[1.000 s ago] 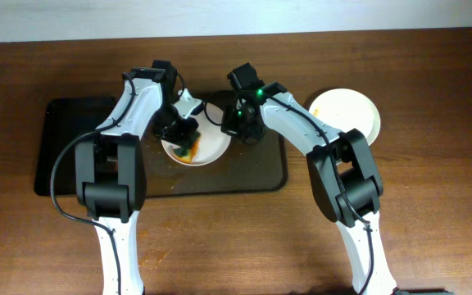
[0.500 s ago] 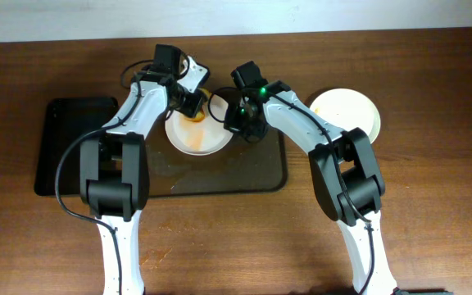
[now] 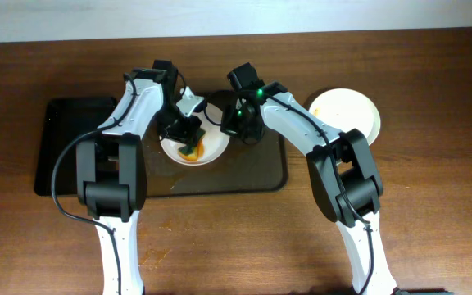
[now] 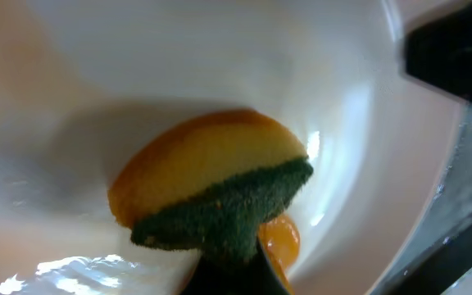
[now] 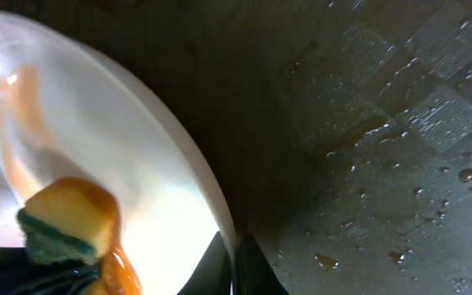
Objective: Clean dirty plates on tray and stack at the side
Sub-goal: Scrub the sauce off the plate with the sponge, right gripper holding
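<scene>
A white dirty plate (image 3: pixel 210 148) with orange sauce lies on the dark tray (image 3: pixel 252 176). My left gripper (image 3: pixel 188 141) is shut on a yellow sponge with a green scouring side (image 4: pixel 220 184), pressed into the plate (image 4: pixel 179 74) beside an orange sauce smear (image 4: pixel 281 242). My right gripper (image 3: pixel 238 128) is shut on the plate's right rim (image 5: pixel 211 192); the sponge (image 5: pixel 68 217) also shows in the right wrist view. A white plate (image 3: pixel 347 112) sits on the table to the right of the tray.
A second black tray (image 3: pixel 64 147) lies at the left of the table. The tray surface (image 5: pixel 383 164) by the plate is wet with drops and small sauce specks. Crumbs lie on the wooden table (image 3: pixel 244 238) in front.
My left gripper swung the sponge to the plate's far rim half a second ago and has come back to the plate's near side. The right gripper stayed on the rim.
</scene>
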Controlling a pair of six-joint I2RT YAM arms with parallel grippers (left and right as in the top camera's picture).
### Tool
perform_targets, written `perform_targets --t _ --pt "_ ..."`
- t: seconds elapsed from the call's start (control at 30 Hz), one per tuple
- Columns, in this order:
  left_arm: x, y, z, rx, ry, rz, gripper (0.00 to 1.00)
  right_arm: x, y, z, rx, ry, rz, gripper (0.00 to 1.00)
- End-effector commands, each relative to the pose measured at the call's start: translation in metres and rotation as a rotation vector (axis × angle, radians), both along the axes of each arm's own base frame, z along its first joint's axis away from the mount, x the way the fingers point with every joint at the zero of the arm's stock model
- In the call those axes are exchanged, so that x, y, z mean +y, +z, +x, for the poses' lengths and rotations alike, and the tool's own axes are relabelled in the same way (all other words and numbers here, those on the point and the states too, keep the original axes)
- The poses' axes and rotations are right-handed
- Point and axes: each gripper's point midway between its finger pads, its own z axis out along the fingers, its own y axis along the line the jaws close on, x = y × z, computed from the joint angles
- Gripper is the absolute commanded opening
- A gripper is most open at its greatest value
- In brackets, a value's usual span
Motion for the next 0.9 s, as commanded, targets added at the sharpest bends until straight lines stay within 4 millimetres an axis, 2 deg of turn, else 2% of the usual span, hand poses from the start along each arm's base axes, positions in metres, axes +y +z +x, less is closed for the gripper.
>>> perform_targets --t 0.0,0.1,0.2,0.23,0.3,0.4,0.5,0.63,0.83,0.87 --pt "-0.016 -0.013 0.007 -0.051 -0.073 -0.072 0.01 -0.006 -0.012 0.001 0.011 -0.02 -0.028 0.04" --pt "-0.01 -0.015 0.047 -0.222 -0.077 -0.015 0.01 -0.006 -0.012 0.001 0.011 -0.02 -0.028 0.04" --pt "-0.01 -0.011 0.077 -0.352 -0.069 0.001 0.01 -0.006 -0.012 0.001 0.011 -0.021 -0.028 0.04" --pt "-0.006 -0.012 0.082 -0.368 -0.057 0.021 0.01 -0.006 -0.012 0.001 0.011 -0.02 -0.028 0.04" --pt "0.013 -0.019 0.093 -0.388 0.024 0.151 0.01 -0.006 -0.012 0.001 0.009 -0.021 -0.028 0.04" --pt "0.03 -0.038 0.092 -0.353 0.136 0.285 0.01 -0.006 -0.011 0.003 0.003 -0.022 -0.028 0.04" --pt "0.037 -0.064 0.076 -0.266 0.218 0.365 0.01 -0.006 -0.011 0.004 -0.002 -0.023 -0.029 0.04" --pt "0.031 -0.077 0.065 -0.228 0.2 0.38 0.01 -0.005 -0.011 0.006 -0.011 -0.023 -0.024 0.04" --pt "0.031 -0.081 0.064 -0.221 0.198 0.385 0.01 -0.005 -0.011 0.006 -0.012 -0.023 -0.024 0.05" --pt "0.031 -0.081 0.064 -0.221 0.198 0.385 0.01 -0.005 -0.01 0.007 -0.015 -0.023 -0.022 0.09"
